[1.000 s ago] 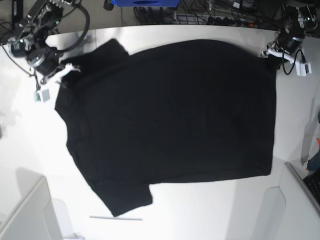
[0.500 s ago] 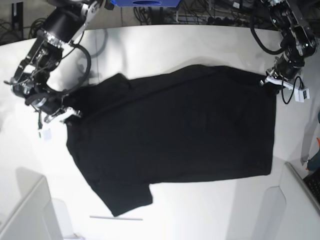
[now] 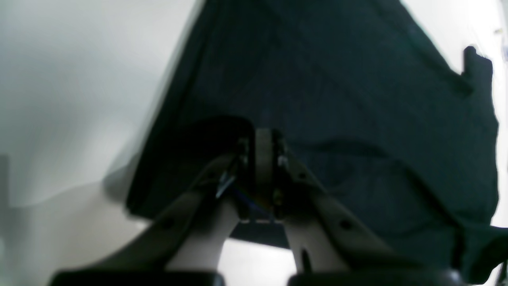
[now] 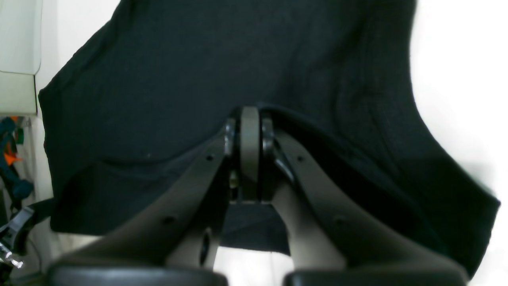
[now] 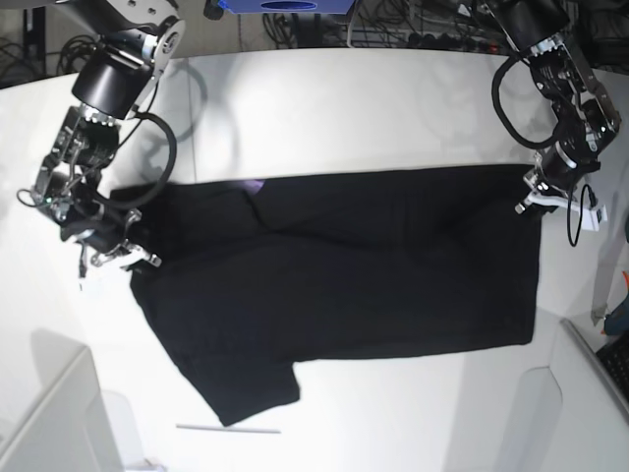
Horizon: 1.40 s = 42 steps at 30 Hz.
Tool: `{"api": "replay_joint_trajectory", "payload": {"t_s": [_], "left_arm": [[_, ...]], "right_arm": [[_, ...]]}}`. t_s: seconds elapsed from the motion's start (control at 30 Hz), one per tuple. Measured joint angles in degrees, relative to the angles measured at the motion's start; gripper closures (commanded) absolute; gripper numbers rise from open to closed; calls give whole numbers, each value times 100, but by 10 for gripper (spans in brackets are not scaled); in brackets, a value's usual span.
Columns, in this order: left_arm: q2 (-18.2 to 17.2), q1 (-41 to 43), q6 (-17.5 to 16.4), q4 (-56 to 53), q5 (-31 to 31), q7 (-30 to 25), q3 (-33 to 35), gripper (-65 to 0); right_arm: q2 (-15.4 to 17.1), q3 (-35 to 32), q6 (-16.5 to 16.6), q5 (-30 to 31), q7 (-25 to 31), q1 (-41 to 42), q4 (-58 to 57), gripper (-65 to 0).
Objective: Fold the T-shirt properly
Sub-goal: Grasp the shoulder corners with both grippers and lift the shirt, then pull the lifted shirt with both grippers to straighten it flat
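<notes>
Now, T-shirt (image 5: 344,285): black, spread across the middle of the white table (image 5: 373,108); far edge doubled over toward the near side, a sliver of purple print showing at the fold, one short sleeve jutting out near-left.
Right gripper (image 5: 123,258): at the shirt's left end, jaws pinched tight on the T-shirt's folded edge; wrist view shows cloth draped around the closed fingers (image 4: 278,159).
Left gripper (image 5: 531,202): at the shirt's far-right corner, jaws clamped together on the T-shirt there.
Table: a thin pale stick (image 5: 228,429) lies near the sleeve.
Edges: cables (image 5: 413,25) beyond the far side.
</notes>
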Motion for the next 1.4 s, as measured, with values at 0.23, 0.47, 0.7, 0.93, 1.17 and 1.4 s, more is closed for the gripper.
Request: {"api": "replay_joint_trajectory", "payload": {"t_s": [0.23, 0.47, 0.7, 0.93, 1.17, 1.4], "left_arm": [[-7, -70, 0, -127, 0, 2, 0, 0], [-76, -61, 0, -122, -2, 9, -11, -133], [-90, 142, -13, 719, -94, 33, -369, -515], [439, 1060, -2, 933, 61, 28, -1080, -518], [378, 752, -42, -157, 9, -142, -1117, -517], [334, 409, -68, -448, -85, -160, -890, -517]], "right_arm": [[33, -275, -2, -20, 398, 0, -328, 0], [39, -133, 0, -4, 389, -20, -238, -291], [-13, 393, -35, 15, 59, -782, 1589, -270], [-1176, 1615, 28, 79, -291, -2179, 3191, -273], [-1196, 1519, 37, 13, 291, -2564, 2081, -275], [-1113, 1563, 42, 131, 828, -2074, 966, -275]]}}
